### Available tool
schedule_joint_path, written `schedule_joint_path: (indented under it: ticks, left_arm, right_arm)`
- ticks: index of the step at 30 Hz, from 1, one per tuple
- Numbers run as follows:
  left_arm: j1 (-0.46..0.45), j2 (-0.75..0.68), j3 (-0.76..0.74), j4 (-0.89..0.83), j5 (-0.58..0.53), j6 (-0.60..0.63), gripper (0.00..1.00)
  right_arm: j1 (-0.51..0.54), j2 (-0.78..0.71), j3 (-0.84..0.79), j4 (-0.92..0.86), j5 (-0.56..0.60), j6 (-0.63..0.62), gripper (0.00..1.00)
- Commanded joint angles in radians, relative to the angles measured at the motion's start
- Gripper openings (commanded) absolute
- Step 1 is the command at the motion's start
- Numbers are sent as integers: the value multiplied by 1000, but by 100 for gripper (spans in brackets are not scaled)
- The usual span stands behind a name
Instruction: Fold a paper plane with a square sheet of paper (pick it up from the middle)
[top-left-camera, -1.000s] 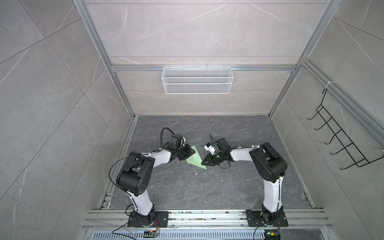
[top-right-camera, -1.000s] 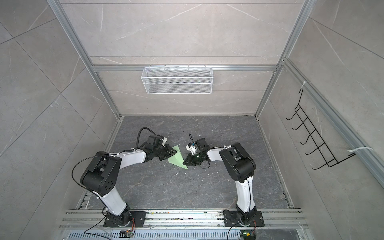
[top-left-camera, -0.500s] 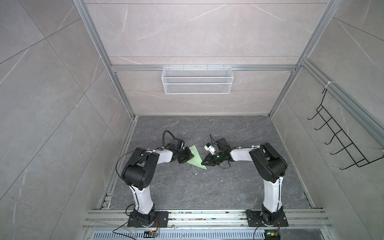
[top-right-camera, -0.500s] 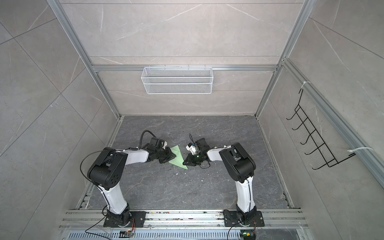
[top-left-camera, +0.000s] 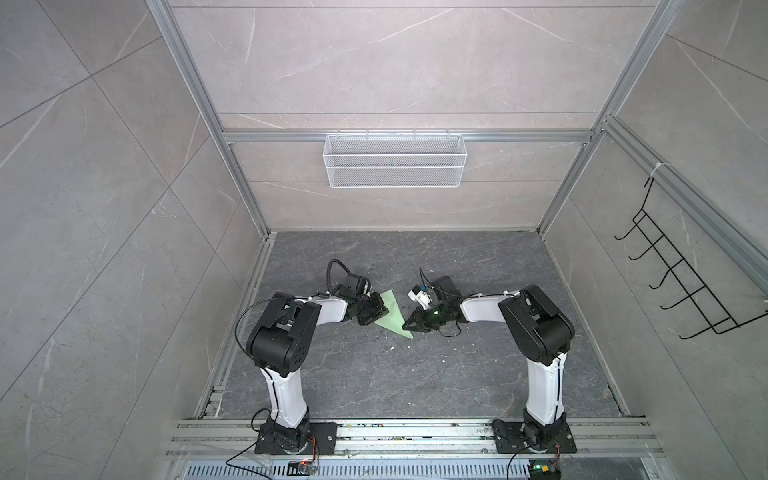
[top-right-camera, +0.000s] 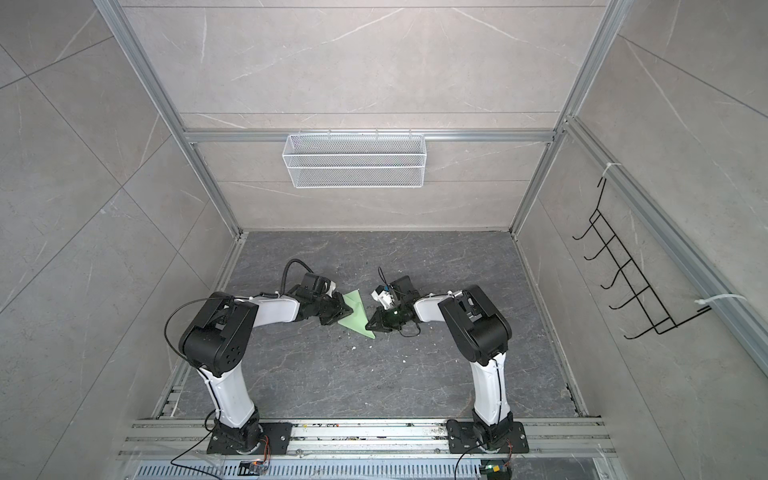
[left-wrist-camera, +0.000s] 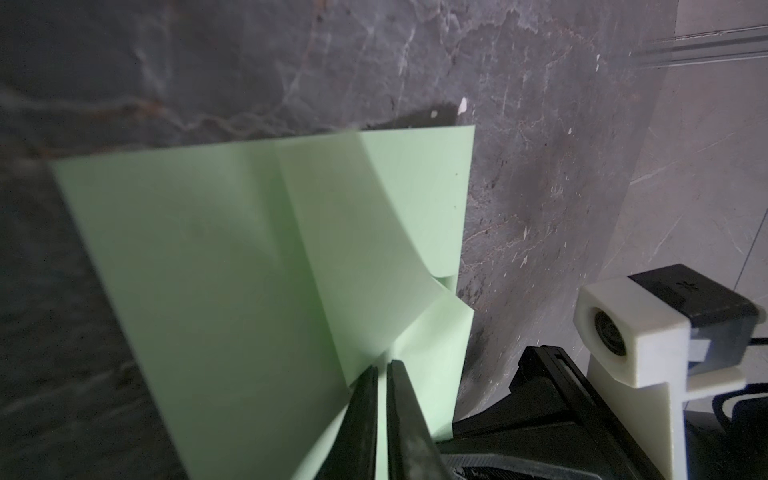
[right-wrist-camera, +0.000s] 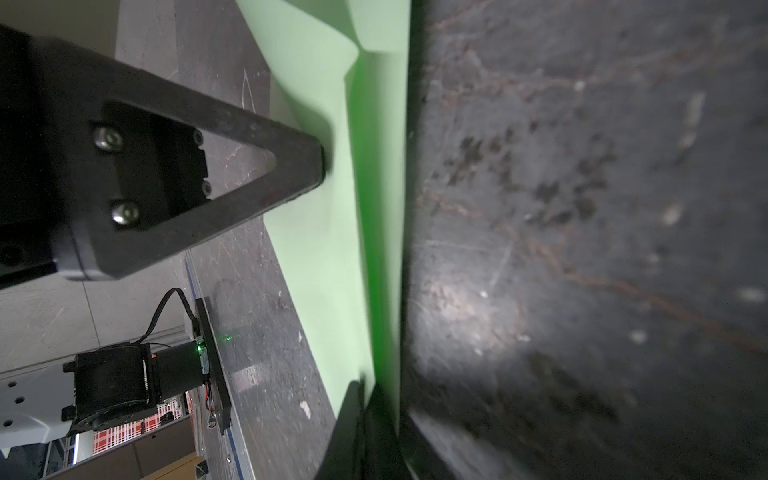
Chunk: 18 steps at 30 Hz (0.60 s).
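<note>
While the part-folded sheet of paper (top-left-camera: 391, 314) lies at the middle of the table (top-left-camera: 374, 374), my left fingers (left-wrist-camera: 405, 419) closed on its raised flap, my right fingers (right-wrist-camera: 347, 432) pinched shut on its near pointed end.

Sheet of paper (top-left-camera: 392, 316) on desk (top-left-camera: 374, 374), between left tool (top-left-camera: 383, 311) and right tool (top-left-camera: 408, 328) (each touching one edge).

Top views high, looking down, whole scene; wrist views close, sharing the paper plane (left-wrist-camera: 249, 270)
</note>
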<state>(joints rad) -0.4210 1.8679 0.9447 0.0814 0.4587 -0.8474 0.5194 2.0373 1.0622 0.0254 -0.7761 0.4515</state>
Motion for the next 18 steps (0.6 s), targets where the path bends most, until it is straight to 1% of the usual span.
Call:
schedule_joint_path:
  ticks: [1,5,18]
  left_arm:
    - [-5,-81,15,2,19,16,10]
    - [-18,-104,11,20,26,29,9]
    - [-28,16,45,-8,25,21,5]
  right_arm:
    - [1,103,-39,-126,243,-27,7]
    - [1,103,-37,-128,242,-27,7]
    - [1,95,-40,-130,241,-25,7]
